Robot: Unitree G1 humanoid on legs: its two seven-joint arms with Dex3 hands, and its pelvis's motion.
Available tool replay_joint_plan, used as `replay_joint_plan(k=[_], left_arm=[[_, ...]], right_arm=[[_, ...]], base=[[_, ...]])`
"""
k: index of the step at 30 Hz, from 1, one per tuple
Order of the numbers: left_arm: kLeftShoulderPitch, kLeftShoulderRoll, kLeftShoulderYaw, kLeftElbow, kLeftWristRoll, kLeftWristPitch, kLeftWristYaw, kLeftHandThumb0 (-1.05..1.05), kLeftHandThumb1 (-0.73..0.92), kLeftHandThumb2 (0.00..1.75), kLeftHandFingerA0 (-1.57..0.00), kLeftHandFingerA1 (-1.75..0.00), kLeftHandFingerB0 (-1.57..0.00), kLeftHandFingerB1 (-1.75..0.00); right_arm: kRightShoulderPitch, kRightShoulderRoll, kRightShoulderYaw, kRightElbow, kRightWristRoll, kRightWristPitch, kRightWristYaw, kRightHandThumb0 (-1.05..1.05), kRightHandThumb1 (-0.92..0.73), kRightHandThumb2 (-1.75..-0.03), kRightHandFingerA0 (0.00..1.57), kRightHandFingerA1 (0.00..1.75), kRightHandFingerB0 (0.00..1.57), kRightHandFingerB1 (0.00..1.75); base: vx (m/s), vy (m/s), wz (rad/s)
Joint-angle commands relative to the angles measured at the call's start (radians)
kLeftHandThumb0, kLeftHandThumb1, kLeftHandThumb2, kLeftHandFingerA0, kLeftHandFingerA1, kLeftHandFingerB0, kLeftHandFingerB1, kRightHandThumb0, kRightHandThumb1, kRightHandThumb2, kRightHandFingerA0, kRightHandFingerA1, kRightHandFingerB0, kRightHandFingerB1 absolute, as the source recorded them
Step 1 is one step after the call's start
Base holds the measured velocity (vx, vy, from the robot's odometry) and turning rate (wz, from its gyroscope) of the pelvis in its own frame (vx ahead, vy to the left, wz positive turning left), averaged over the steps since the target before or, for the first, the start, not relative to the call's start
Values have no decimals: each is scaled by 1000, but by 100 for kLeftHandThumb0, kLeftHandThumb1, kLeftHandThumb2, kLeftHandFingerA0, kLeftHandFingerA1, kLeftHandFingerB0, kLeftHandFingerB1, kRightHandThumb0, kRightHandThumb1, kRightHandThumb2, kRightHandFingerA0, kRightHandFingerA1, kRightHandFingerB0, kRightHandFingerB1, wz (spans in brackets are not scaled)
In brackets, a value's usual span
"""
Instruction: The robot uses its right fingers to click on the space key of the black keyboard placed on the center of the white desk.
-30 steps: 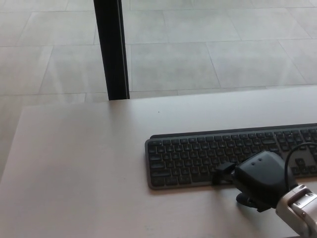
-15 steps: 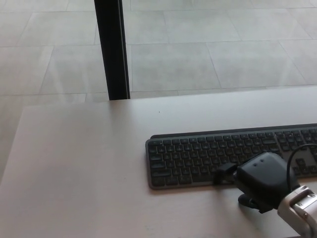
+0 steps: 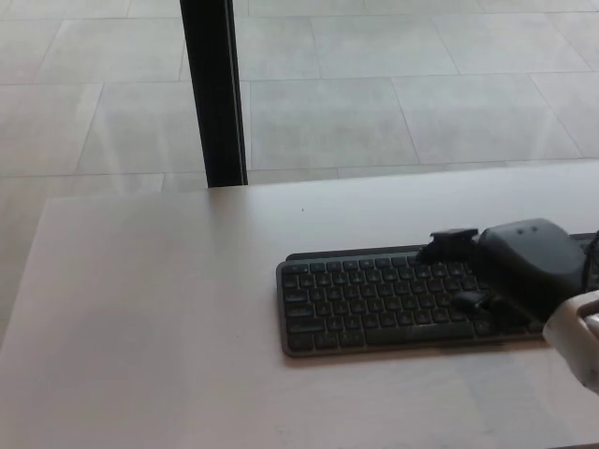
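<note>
- Hovering over the right half of the flat black keyboard (image 3: 384, 304), my black right hand (image 3: 519, 267) comes in from the right edge of the head view, with a silver-white wrist section (image 3: 580, 337) behind it.
- One of my fingers (image 3: 449, 245) sticks out toward the keyboard's far edge; another fingertip (image 3: 468, 300) points down among the keys, though I cannot tell whether it touches them.
- My fingers are spread apart and hold nothing.
- Flat black keyboard: lies on the pale white worktop (image 3: 159, 309), right of centre, long side running left to right; its right end runs out of the picture at the right edge.
- Long space key (image 3: 419, 333): in the near row, uncovered, left of and nearer than my hand.
- Black vertical post (image 3: 213, 94): stands at the worktop's far edge, on the grey tiled floor (image 3: 374, 84).
- My left hand does not show.
</note>
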Motion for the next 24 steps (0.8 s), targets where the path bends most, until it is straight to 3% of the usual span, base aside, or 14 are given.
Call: replay_joint_plan(k=[1,4,8,13,17,18,23,24], left_arm=[[12,17,17,4,-26,10,7,-48,66,60,-73,-67,-58,-54],[16,20,-2,7,-5,6,5,-49,68,60,-72,-65,-60,-53],[20,19,-1,5,-7,-1,1,-49,67,60,-73,-67,-59,-54],[18,21,-2,7,-7,6,4,-49,67,59,-75,-69,-59,-55],[20,21,-1,6,-7,8,8,-50,67,60,-76,-69,-60,-56],[24,19,1,3,-9,4,3,-50,68,60,-74,-69,-59,-56],[30,16,6,3,-15,1,-3,-49,68,61,-72,-70,-59,-56],[30,17,7,2,-16,1,-2,-49,68,60,-72,-70,-58,-55]], right_arm=[[-95,-86,-367,-103,426,147,226,-31,-57,-59,83,141,68,43],[-86,-144,-506,-31,503,136,229,-18,-55,-57,83,132,64,43],[-31,-229,-720,34,580,137,198,-29,-55,-57,87,137,71,45],[30,-276,-979,80,636,242,141,-31,-51,-59,95,153,70,47],[89,-284,-1212,118,710,390,108,-39,-50,-58,102,156,72,47],[106,-280,-1261,115,703,421,76,-42,-51,-56,102,150,73,48],[181,-267,-1412,227,768,362,-10,-38,-51,-62,111,150,66,52],[190,-260,-1435,250,789,345,-24,-36,-48,-66,107,157,63,56]], base=[[0,0,0],[0,0,0],[0,0,0],[0,0,0],[0,0,0],[0,0,0],[0,0,0],[0,0,0]])
